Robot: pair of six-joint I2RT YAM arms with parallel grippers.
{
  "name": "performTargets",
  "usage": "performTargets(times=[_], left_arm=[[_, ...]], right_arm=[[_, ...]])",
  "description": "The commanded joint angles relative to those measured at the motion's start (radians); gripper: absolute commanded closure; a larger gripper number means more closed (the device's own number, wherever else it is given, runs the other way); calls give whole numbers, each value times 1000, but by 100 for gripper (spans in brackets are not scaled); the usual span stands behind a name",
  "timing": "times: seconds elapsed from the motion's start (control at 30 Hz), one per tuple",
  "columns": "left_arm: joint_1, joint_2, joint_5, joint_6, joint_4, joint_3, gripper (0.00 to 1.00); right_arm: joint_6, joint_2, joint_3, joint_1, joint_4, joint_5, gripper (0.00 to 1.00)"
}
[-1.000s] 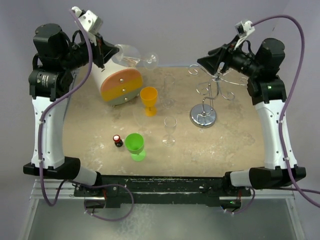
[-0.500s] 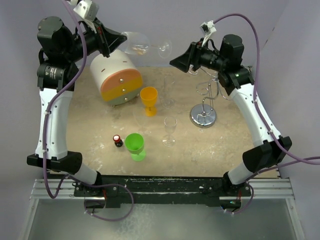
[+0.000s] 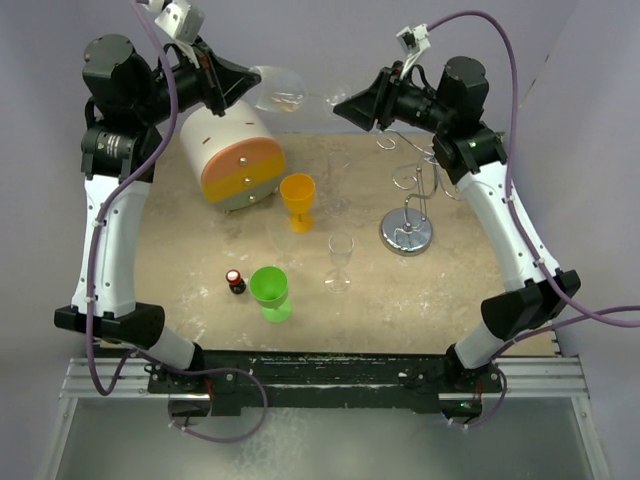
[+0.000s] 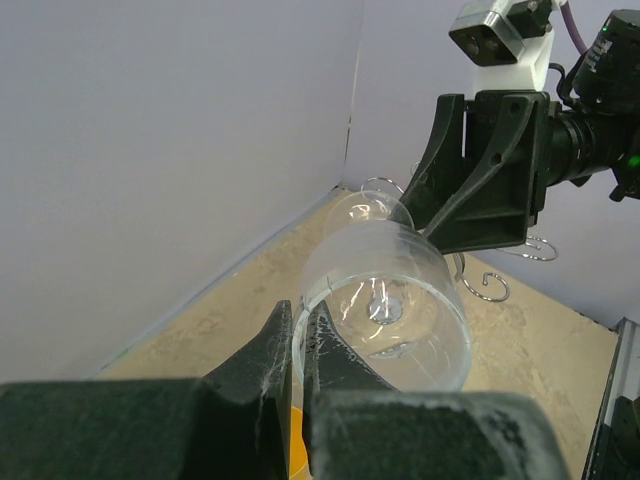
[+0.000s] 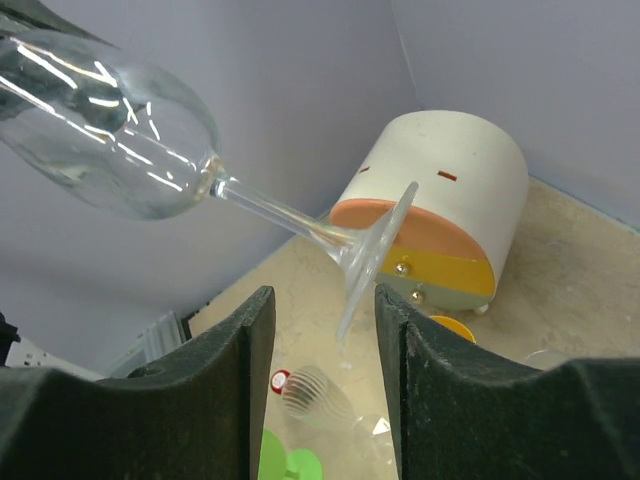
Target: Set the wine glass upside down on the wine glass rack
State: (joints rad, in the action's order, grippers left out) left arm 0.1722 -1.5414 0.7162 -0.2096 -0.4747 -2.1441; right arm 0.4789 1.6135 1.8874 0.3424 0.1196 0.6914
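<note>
The clear wine glass (image 3: 280, 90) is held lying sideways high above the table's back edge. My left gripper (image 3: 243, 86) is shut on its rim; in the left wrist view the fingertips (image 4: 298, 312) pinch the rim of the wine glass (image 4: 385, 300). The right gripper (image 3: 347, 107) is open at the glass's foot. The right wrist view shows the foot of the wine glass (image 5: 375, 255) between the jaws of the right gripper (image 5: 322, 300), touching neither. The silver wine glass rack (image 3: 408, 190) stands back right on its chrome base, under the right arm.
A white drum-shaped cabinet (image 3: 235, 160) with an orange and yellow front sits back left. An orange goblet (image 3: 297, 200), a small clear glass (image 3: 340, 260), a green goblet (image 3: 271, 293) and a little red-capped bottle (image 3: 235, 281) stand mid-table. The purple wall is close behind.
The right arm swung left from the rack to the glass's foot and its jaws narrowed. The left arm lifted the glass and pushed it rightward toward the right gripper.
</note>
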Motion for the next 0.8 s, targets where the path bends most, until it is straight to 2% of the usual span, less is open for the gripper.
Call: performTargets(times=[0.0,0.17,0.3,0.6,0.77], left_arm=[[12,17,15,0,80,2,100],[17,27,17,9,81,19,100],[19,30,18,10,85,27,100],[21,42,11,27,90,34,100],[24,43,10,36,96,36,100]], right_arm=[[34,5,56,6,-32,-38,56],[40,8,60,7,7,-108,67],[56,8,58,7,1,-104,73],[83,-7,9,9,-4,-113,74],[92,-18,-11,9,-4,-118,70]])
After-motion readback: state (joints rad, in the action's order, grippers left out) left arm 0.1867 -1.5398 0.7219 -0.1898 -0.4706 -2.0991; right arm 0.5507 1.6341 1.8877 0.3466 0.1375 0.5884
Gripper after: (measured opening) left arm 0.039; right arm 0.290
